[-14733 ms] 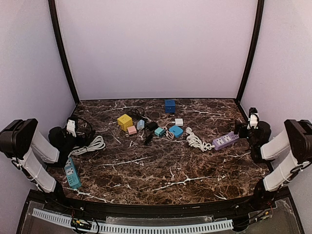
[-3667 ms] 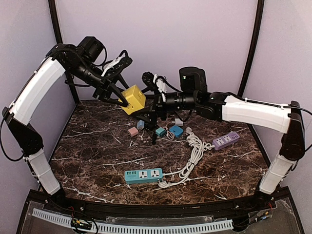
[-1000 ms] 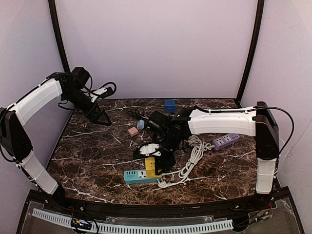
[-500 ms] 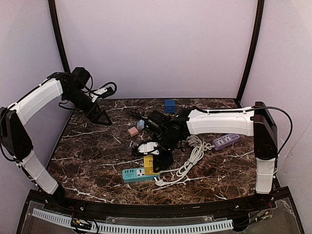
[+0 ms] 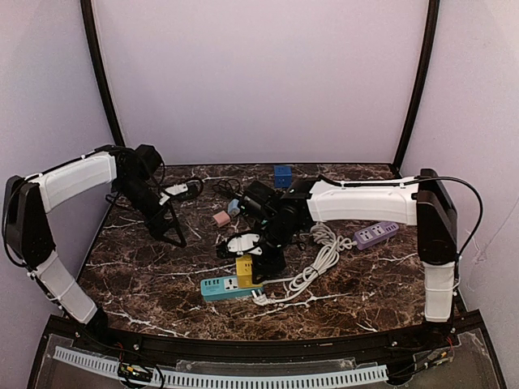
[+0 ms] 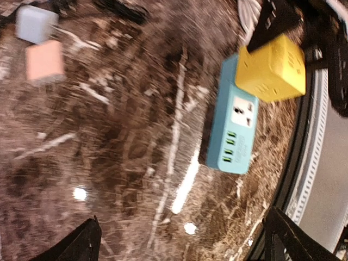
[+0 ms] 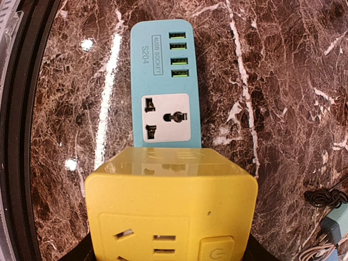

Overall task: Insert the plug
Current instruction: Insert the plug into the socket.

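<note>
Two power strips lie on the dark marble table (image 5: 146,275): a teal plastic one (image 7: 166,81) at 6 o'clock and a purple one (image 5: 375,234) at 3 o'clock. One yellow cube plug adapter (image 7: 171,196), its face showing slotted sockets and a power button, sits over the teal strip's 3 o'clock end. The right gripper (image 7: 171,254) is clamped around it. One universal socket and four USB ports stay uncovered. At 9 o'clock the left gripper (image 6: 185,242) is spread wide and holds nothing.

I seem to be working in a robotics lab test booth: plain lilac walls (image 5: 259,81) framed by black posts (image 5: 101,73), a marble-patterned tabletop (image 5: 162,275) with a slotted white cable duct (image 5: 243,379) along its near edge, carrying a teal power strip (image 5: 220,286) and a purple power strip (image 5: 376,235).
</note>
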`<state>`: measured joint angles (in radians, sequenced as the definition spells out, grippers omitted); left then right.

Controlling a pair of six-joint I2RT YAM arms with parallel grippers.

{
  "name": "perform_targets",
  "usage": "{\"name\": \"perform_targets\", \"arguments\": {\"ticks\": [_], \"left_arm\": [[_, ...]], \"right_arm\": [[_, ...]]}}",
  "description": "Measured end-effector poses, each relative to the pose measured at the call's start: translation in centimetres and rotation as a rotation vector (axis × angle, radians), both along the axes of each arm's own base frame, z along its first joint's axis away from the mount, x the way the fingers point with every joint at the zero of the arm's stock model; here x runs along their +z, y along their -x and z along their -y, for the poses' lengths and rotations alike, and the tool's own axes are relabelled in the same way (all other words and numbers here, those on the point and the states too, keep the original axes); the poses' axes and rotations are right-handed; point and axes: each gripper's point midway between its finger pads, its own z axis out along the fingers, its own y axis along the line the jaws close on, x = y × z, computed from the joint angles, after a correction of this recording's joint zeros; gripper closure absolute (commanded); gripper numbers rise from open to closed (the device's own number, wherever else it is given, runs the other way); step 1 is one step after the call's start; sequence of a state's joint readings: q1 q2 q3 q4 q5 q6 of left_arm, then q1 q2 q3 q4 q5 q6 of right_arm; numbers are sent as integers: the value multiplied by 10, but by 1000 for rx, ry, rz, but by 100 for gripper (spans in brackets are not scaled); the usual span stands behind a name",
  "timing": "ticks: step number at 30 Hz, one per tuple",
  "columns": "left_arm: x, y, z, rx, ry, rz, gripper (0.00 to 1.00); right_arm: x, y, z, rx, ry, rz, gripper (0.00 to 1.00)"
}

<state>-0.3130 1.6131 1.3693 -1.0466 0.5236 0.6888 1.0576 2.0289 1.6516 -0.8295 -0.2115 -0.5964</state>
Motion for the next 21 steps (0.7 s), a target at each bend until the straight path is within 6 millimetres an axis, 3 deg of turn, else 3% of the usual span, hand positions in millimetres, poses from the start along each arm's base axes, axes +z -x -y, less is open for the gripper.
{"name": "perform_targets", "arguments": {"ticks": [4, 13, 17, 21], "left_arm": [[-43, 50, 8, -131, -5, -112, 6], [-89, 95, 29, -300, 41, -84, 3], [-112, 103, 35, -342, -8, -36, 8], [-126, 91, 37, -335, -61, 41, 13]], "right_arm": [[0, -1, 0, 4, -2, -9, 100], [0, -2, -1, 13, 6, -29, 100], [-1, -2, 0, 10, 3, -29, 100], [-1, 0, 0, 8, 0, -17, 100]]}}
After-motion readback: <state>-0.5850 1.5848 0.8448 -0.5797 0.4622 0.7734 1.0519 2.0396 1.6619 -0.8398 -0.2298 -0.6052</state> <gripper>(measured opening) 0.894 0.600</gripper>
